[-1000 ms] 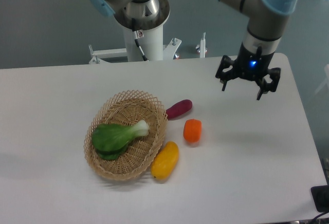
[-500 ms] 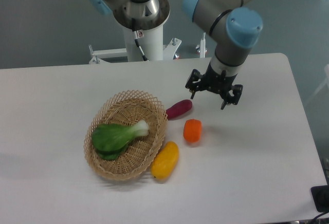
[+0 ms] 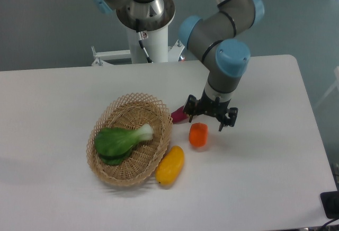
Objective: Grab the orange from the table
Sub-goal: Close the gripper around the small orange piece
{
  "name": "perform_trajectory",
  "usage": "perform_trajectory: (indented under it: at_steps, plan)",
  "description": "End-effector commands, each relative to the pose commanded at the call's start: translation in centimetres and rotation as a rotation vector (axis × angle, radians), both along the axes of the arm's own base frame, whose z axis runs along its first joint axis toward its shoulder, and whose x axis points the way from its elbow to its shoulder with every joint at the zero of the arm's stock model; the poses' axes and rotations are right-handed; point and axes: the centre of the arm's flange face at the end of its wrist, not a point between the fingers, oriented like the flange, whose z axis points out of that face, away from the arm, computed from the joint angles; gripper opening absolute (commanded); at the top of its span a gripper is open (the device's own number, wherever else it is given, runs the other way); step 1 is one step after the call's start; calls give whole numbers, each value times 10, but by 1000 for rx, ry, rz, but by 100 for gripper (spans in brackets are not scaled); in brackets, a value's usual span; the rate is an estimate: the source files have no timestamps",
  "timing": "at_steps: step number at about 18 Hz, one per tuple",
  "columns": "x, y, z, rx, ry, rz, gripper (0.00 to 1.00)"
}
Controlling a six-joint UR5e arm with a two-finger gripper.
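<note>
The orange, small, bright and slightly blocky, lies on the white table just right of the basket. My gripper hangs open directly above and slightly behind the orange, with its fingers spread to either side and the fingertips near the orange's top. It holds nothing. It does not touch the orange.
A wicker basket holding a green leafy vegetable sits left of the orange. A yellow oval fruit lies at the basket's front right rim. A purple oblong vegetable lies behind the orange, partly hidden by the gripper.
My gripper has moved left and down from the table's right rear to just above the orange, staying open. The objects have not moved.
</note>
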Motion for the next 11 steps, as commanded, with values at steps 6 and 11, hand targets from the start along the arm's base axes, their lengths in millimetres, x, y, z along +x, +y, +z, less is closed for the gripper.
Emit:
perform_trajectory:
  at_steps: [6, 11]
  plan:
    - [7, 2, -9, -16, 3, -10, 100]
    - [6, 1, -11, -28, 7, -11, 65]
